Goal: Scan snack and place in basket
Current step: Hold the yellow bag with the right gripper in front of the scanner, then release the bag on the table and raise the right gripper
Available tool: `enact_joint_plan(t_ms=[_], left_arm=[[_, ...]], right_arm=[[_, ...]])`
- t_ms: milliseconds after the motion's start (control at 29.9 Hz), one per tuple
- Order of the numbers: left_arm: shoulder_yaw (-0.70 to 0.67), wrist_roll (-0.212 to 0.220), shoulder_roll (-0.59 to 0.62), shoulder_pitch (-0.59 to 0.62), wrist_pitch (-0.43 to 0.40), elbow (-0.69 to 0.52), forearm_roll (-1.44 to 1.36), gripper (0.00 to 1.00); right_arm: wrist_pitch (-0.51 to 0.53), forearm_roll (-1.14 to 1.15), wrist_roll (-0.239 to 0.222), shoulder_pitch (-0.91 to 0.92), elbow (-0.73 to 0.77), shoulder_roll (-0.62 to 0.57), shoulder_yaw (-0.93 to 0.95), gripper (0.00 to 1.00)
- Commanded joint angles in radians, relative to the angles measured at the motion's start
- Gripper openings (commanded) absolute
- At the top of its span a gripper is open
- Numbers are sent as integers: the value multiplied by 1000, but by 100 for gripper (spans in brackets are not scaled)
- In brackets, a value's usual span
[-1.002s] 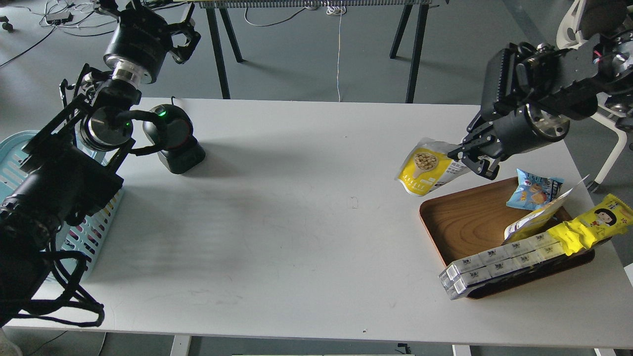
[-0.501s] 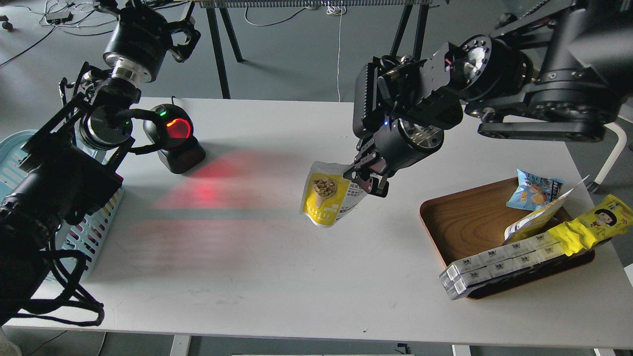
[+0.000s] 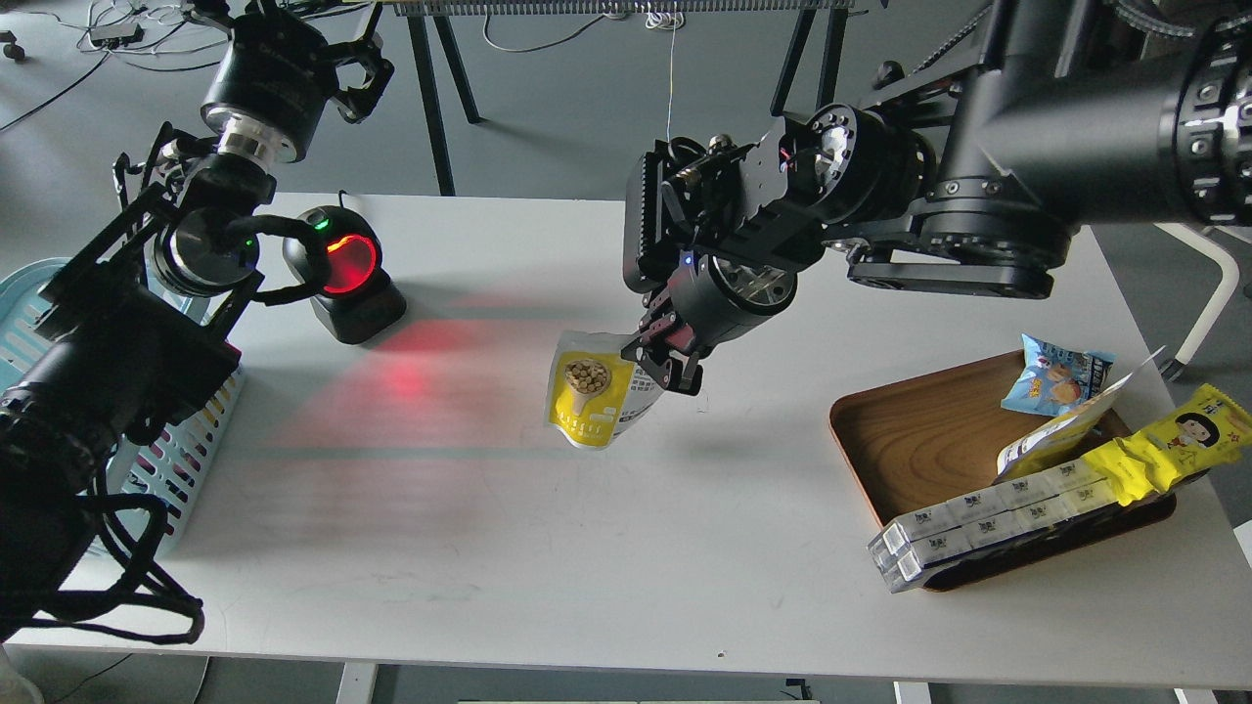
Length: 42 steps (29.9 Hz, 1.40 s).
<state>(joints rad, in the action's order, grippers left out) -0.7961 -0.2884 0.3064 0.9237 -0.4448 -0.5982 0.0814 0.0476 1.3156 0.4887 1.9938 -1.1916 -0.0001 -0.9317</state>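
The snack (image 3: 590, 402), a yellow and white pouch with a round picture of tan beans, hangs above the middle of the white table (image 3: 626, 548). My right gripper (image 3: 661, 364) is shut on its upper right edge. The pouch's front faces left, toward the black scanner (image 3: 344, 275), whose window glows red and throws red light on the table. The light blue basket (image 3: 174, 460) stands at the table's left edge, mostly hidden behind my left arm. My left gripper (image 3: 364, 76) is raised at the far left, above and behind the scanner, open and empty.
A brown wooden tray (image 3: 915, 440) at the right holds a small blue packet (image 3: 1056, 376), a long yellow wrapper with a cartoon face (image 3: 1169, 445), another pouch (image 3: 1061, 427) and a row of clear boxes (image 3: 978, 533). Table legs (image 3: 440, 108) stand behind the table.
My right arm has carried the snack from the tray's edge leftward to the table's middle. The scanner's window has lit red, with red light on the table. My left arm has not moved.
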Motion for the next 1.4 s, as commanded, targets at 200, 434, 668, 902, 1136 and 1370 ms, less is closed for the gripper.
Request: enact_joint_plan(t_ms=[200,434,668,902,1136,1370], left_arm=[[0,0,-1,0,0,0,0,100],[0,0,3,0,-2,0,0,100],[0,-2,-1,-2,0,0,1,100],[-2,-2,-4,-2,0,0,1,100],[-5,-2,-6,-2,0,0,1,100],[-3,-2,-1,1,0,0,1,100]], right_arm=[[0,1,0,-27,10,0,-2,0],[3,-1,0,-27,10,0,-4,0],[3,-2,0,-46,15,0,-6,1],[3,-7,0,-52,15,0,-10,5],[3,-7,0,-61,15,0,-9,6],[1,-51,0,-3,9,0,13,42]])
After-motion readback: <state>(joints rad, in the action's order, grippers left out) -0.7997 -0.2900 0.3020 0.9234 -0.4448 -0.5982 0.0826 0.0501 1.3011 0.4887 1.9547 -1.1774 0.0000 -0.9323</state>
